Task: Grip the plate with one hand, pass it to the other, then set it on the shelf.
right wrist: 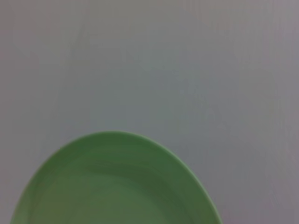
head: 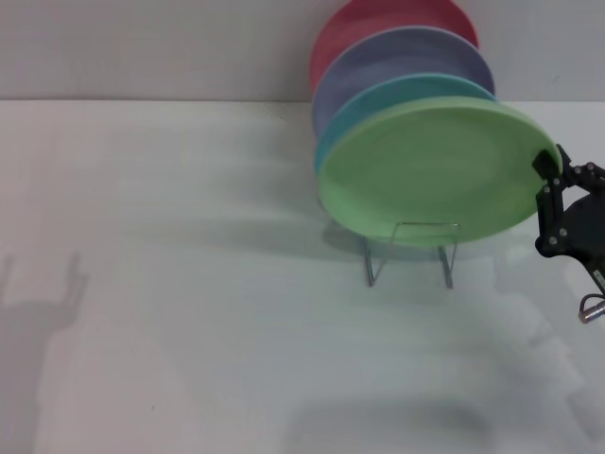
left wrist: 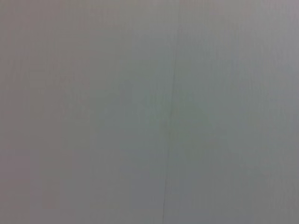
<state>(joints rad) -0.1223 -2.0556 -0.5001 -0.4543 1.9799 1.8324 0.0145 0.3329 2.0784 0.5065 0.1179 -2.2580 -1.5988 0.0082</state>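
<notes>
The light green plate point(head: 430, 170) was seen as a round, plain, matte and shallow disc, tilted on edge at the near end of a row of plates on the chrome wire shelf point(head: 411, 251), which stood on the white bench point(head: 189, 284) toward the far right. Just behind it a turquoise-blue plate point(head: 378, 99) was stacked, then a lavender plate point(head: 397, 57) and a red plate point(head: 359, 24) farthest back. The right tool point(head: 553, 184) was positioned at the plate's right rim, a black finger point(head: 546, 164) touching the edge; the rim was clamped. In the right wrist view the plate's curved green rim point(right wrist: 117, 186) was shown against the bench. The left tool was not seen.
</notes>
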